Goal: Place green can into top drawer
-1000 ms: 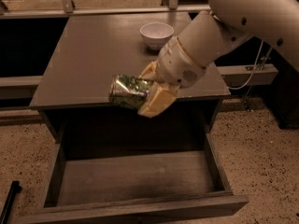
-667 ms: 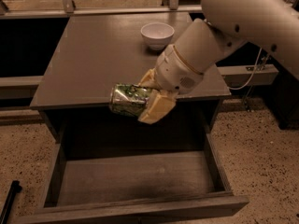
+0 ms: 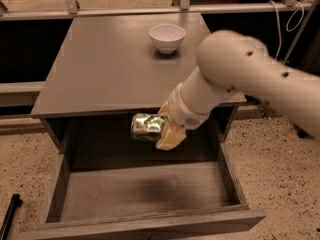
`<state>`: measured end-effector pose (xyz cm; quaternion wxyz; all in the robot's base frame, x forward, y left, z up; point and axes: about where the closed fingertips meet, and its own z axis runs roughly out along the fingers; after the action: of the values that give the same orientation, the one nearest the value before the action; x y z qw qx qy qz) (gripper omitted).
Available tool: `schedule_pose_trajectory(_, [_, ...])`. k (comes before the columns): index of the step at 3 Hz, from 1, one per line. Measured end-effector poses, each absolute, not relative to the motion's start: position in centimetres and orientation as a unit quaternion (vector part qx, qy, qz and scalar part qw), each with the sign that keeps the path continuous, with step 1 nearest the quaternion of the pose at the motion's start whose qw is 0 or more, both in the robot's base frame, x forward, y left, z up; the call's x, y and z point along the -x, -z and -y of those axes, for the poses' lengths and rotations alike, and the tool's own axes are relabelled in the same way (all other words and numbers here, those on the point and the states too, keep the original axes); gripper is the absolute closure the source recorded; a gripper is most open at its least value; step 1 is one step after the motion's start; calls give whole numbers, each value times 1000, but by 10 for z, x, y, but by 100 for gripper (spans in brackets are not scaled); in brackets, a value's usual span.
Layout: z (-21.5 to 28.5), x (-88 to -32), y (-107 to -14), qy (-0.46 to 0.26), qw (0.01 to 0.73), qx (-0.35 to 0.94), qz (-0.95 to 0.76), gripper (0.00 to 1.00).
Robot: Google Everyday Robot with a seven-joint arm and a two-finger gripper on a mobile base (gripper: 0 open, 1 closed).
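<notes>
The green can (image 3: pixel 145 126) is a shiny can with mottled green-and-white print, held on its side. My gripper (image 3: pixel 164 127) is shut on the green can, its cream fingers (image 3: pixel 169 138) clamped on the can's right end. It hangs in the air below the cabinet's front edge, above the back part of the top drawer (image 3: pixel 145 194). The drawer is pulled fully open and its flat grey-brown bottom is bare. My white arm (image 3: pixel 235 79) reaches in from the right.
A white bowl (image 3: pixel 167 36) stands at the back of the grey cabinet top (image 3: pixel 110 69). A black object (image 3: pixel 9 216) lies on the speckled floor at the lower left. Cables (image 3: pixel 285 19) hang at the upper right.
My gripper has carried the green can down and forward, from level with the cabinet top's front edge to below it, over the open drawer. The arm now sits lower on the right side.
</notes>
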<state>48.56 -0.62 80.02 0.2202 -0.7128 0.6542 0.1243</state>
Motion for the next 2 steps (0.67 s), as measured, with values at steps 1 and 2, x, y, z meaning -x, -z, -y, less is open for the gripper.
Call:
schedule_pose_trajectory(1, [20, -478, -702, -115, 206, 711, -662, 100])
schedule_pose_trajectory(2, [28, -467, -637, -127, 195, 716, -659, 100])
